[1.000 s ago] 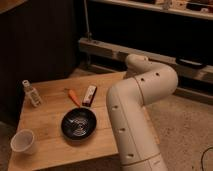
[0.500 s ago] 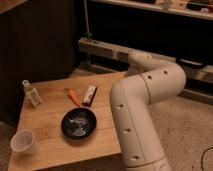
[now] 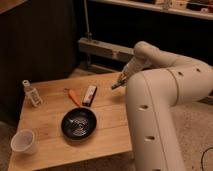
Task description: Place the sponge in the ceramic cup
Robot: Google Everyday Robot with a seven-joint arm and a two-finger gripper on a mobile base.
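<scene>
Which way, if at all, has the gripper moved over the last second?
Yes. The gripper, unseen earlier, has swung out leftward in view, now over the wooden table's far right edge, nearer the red-white-black rectangular bar.

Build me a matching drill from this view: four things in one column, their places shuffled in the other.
1 ceramic cup
2 black pan
3 clear bottle
4 gripper

A middle of the table
B over its far right part
C its near left corner
D its far left side

Pairs: 1-C, 2-A, 3-D, 4-B
</scene>
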